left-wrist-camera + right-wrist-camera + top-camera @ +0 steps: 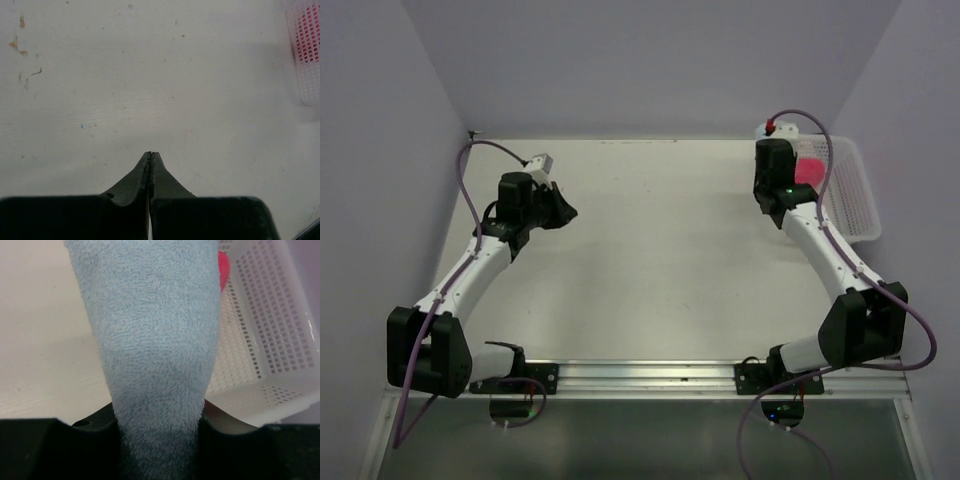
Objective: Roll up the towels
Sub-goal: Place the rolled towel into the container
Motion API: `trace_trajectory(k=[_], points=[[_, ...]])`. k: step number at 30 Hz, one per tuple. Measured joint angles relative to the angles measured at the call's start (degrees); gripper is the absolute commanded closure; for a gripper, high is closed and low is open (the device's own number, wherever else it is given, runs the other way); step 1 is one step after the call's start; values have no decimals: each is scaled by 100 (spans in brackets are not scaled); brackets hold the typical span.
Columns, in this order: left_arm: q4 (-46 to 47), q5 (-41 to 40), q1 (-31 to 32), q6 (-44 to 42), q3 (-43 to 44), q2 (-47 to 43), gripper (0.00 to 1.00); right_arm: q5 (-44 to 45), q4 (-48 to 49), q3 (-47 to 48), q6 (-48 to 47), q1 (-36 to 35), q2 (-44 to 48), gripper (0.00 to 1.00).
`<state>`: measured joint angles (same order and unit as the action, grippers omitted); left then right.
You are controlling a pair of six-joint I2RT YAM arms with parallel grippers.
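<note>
right gripper (pixel 159 439) around blue towel (pixel 150 330), lengthwise

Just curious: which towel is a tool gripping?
The light blue towel, clamped in the right tool; the red-pink towel lies in the white basket.

- My light blue towel (pixel 150 340) is terry cloth, a soft looped pile, fuzzy and wholly matt.
- The red-pink towel (pixel 223 270) shows only a sliver (too little to judge its weave).
- The white basket (pixel 280 330) is moulded plastic mesh, smooth with a faint sheen.
- My table (pixel 150 75) is matt off-white, finely textured, speckled and stained in spots.
- My left gripper (pixel 151 156) is matt black, plastic by the look.
- The rail (pixel 650 372) by my bases is brushed metal.
</note>
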<state>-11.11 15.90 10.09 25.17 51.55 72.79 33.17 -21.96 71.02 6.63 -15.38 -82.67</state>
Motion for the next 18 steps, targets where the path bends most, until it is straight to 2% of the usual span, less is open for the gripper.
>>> trace_trajectory(k=[9, 18], points=[[81, 190, 0, -140, -90, 39, 100, -861, 584, -310, 208, 1971, 284, 100], [103, 243, 0, -227, -90, 118, 100, -1773, 1515, -984, 579, 2682, -31, 100]])
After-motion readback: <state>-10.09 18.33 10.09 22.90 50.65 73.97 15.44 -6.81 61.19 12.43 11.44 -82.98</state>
